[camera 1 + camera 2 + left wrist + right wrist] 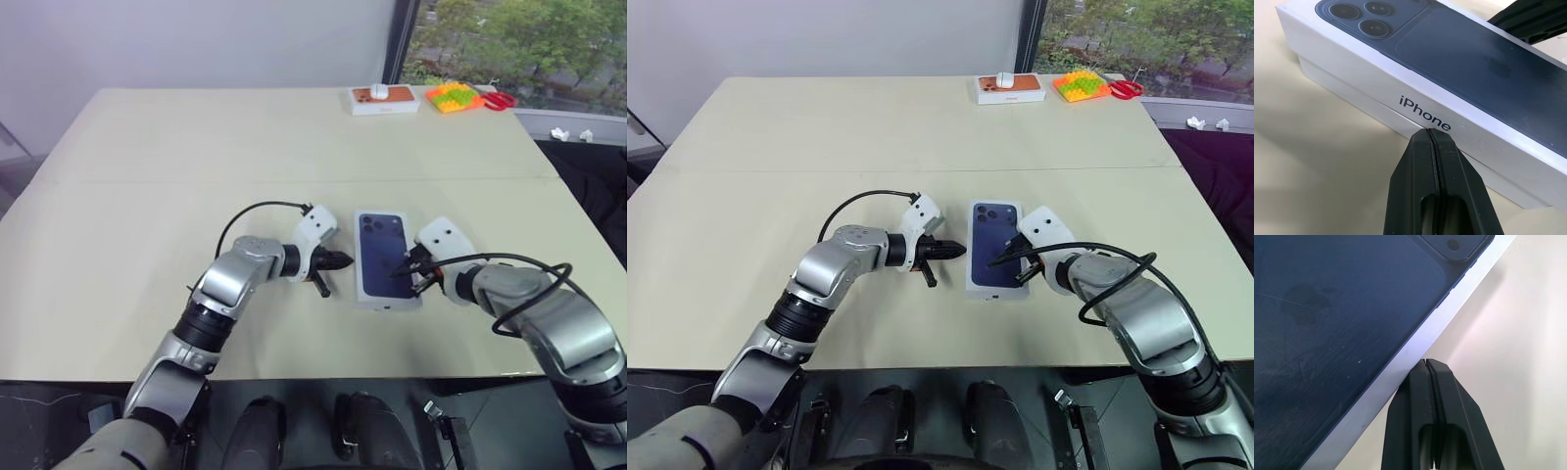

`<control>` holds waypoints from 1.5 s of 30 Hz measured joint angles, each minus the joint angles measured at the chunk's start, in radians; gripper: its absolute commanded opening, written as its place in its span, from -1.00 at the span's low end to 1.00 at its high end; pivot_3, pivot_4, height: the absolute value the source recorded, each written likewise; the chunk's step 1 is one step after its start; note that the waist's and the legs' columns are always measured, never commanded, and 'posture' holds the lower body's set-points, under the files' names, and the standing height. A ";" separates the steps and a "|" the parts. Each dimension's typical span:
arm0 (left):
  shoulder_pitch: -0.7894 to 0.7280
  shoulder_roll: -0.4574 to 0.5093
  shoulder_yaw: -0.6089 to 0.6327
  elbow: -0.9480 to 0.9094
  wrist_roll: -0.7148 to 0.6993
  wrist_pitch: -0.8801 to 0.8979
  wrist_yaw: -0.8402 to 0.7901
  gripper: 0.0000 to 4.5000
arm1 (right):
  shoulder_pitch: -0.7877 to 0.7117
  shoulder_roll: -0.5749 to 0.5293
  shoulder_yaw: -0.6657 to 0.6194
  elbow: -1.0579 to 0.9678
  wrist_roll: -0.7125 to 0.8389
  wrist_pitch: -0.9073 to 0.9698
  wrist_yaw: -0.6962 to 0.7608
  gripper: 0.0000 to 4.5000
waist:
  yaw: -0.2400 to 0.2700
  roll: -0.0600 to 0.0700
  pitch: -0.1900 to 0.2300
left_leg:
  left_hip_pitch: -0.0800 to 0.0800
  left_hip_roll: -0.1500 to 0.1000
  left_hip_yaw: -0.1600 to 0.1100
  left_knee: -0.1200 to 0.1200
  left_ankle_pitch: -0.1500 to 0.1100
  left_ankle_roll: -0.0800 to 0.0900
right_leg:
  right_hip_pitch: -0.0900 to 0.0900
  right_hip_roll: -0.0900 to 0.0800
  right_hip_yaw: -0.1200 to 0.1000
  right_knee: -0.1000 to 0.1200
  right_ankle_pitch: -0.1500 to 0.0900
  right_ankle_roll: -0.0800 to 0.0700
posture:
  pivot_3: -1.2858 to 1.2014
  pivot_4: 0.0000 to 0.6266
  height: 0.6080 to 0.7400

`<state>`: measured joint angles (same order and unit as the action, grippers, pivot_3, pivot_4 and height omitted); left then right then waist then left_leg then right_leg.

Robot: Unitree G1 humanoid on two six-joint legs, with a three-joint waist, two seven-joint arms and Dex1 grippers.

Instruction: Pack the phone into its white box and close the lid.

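Lid (383, 257) sitting on white box (1352, 95), mid desk (147, 196). Left hand (338, 260) clenched empty, tip against lid's side; right hand (409, 266) clenched empty at opposite edge.

Lid (383, 257) sits on white box (1376, 110), table (147, 196) centre-front. Left gripper (345, 260) at its 9 o'clock, right gripper (400, 272) at 3. Small box (384, 100), toy blocks (454, 96), scissors (499, 100) at table's 1 o'clock.

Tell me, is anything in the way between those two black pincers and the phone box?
Nothing visible. The lid already sits on the white box. The shut left gripper points at its side and the shut right gripper is over its right edge, with bare table around.
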<state>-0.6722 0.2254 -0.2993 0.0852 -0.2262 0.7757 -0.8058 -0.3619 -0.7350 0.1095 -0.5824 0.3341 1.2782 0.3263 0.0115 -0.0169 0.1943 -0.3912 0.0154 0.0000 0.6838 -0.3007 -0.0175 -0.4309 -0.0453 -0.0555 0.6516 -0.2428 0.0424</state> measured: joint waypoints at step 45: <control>-0.044 0.046 0.054 0.056 -0.046 -0.054 -0.058 -1.00 | 0.029 -0.079 -0.044 -0.005 -0.016 -0.117 0.143 -0.98 | 0.003 0.000 0.000 | 0.000 -0.001 0.000 0.001 0.000 0.000 | 0.001 -0.001 0.000 0.001 0.000 0.000 | 0.03 -0.52 1.00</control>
<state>-0.7164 0.2714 -0.2457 0.1410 -0.2718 0.7215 -0.8634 -0.3328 -0.8141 0.0651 -0.5870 0.3181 1.1608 0.4698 0.0142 -0.0168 0.1940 -0.3908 0.0146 0.0000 0.6846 -0.3007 -0.0177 -0.4301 -0.0462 -0.0556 0.6524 -0.2429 0.0424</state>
